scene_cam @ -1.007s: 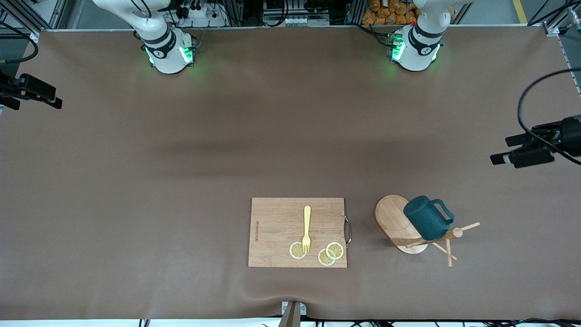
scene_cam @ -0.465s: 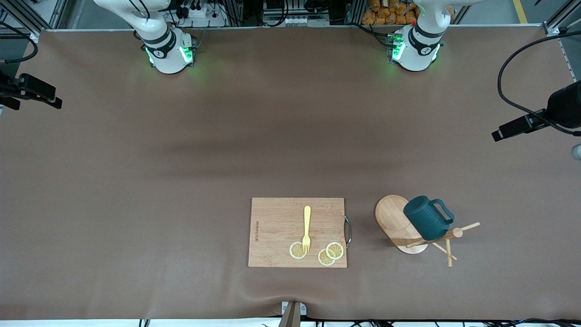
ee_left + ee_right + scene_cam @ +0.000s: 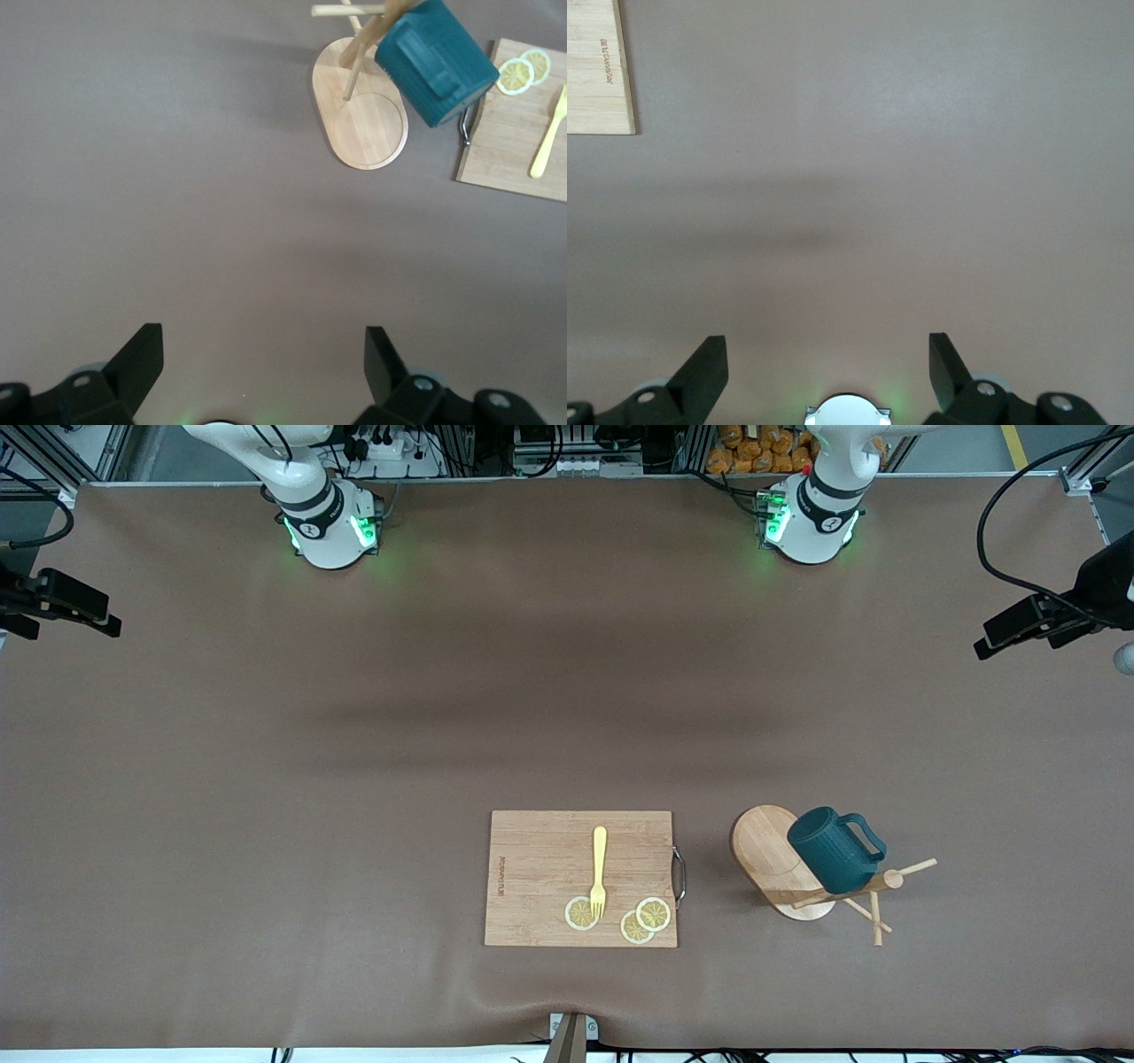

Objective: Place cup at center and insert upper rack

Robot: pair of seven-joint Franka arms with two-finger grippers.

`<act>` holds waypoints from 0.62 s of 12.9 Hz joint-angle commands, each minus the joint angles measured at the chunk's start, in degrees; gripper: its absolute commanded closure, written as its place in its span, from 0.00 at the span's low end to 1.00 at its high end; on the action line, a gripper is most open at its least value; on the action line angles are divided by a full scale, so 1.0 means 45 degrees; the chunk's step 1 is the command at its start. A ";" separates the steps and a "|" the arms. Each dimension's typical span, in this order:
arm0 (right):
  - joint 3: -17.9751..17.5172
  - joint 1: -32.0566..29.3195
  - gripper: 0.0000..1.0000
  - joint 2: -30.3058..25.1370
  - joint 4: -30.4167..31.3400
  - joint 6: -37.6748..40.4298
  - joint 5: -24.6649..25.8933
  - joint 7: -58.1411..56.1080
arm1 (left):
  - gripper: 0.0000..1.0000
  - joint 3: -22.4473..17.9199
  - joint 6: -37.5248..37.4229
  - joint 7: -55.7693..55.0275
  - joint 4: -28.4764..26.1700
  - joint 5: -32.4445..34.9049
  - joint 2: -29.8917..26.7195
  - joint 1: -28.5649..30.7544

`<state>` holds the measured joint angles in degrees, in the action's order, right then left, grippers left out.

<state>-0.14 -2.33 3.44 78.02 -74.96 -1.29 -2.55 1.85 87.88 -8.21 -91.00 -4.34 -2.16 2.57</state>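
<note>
teal ribbed mug hanging on wooden mug tree at lower right of the front view, left gripper and right gripper both spread wide, empty, high over bare table

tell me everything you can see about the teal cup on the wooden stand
The cup is dark teal with vertical ribs and a loop handle. It hangs tilted on a peg of the light wooden mug tree, above the tree's oval base and off the table. Its inside does not show. It sits toward the left arm's end of the table, beside the cutting board. Neither tool touches it.
</note>
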 commanded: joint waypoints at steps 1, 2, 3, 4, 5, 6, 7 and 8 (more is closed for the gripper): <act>-0.0300 -0.0342 0.00 -0.0119 0.0026 -0.0003 0.0071 -0.0136 | 0.00 -0.0079 0.0510 0.0612 -0.0656 0.0338 -0.0731 -0.0101; -0.0300 -0.0342 0.00 -0.0119 0.0026 -0.0023 0.0071 -0.0136 | 0.00 -0.0079 0.0646 0.0652 -0.0812 0.0532 -0.0925 -0.0121; -0.0300 -0.0342 0.00 -0.0119 0.0026 -0.0042 0.0071 -0.0136 | 0.00 -0.0060 0.0705 0.0652 -0.0871 0.0824 -0.0985 -0.0198; -0.0300 -0.0322 0.00 -0.0119 0.0026 -0.0043 0.0071 -0.0136 | 0.00 -0.0021 0.0686 0.0652 -0.0872 0.1040 -0.1024 -0.0373; -0.0300 -0.0342 0.00 -0.0119 0.0007 -0.0043 0.0071 -0.0136 | 0.00 -0.0001 0.0667 0.0691 -0.0891 0.1138 -0.1063 -0.0433; -0.0300 -0.0342 0.00 -0.0119 0.0007 -0.0043 0.0052 -0.0136 | 0.00 -0.0001 0.0512 0.0691 -0.0872 0.1139 -0.1083 -0.0414; -0.0300 -0.0342 0.00 -0.0119 0.0007 -0.0043 0.0071 -0.0136 | 0.00 -0.0001 0.0298 0.0556 -0.0872 0.1139 -0.1161 -0.0433; -0.0300 -0.0342 0.00 -0.0119 0.0007 -0.0043 0.0052 -0.0117 | 0.00 -0.0059 0.0276 0.0671 -0.0775 0.1159 -0.1103 -0.0453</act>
<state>-0.17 -2.34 3.44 77.98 -75.12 -1.29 -2.58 1.96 89.34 -5.89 -93.23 -0.70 -5.45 0.94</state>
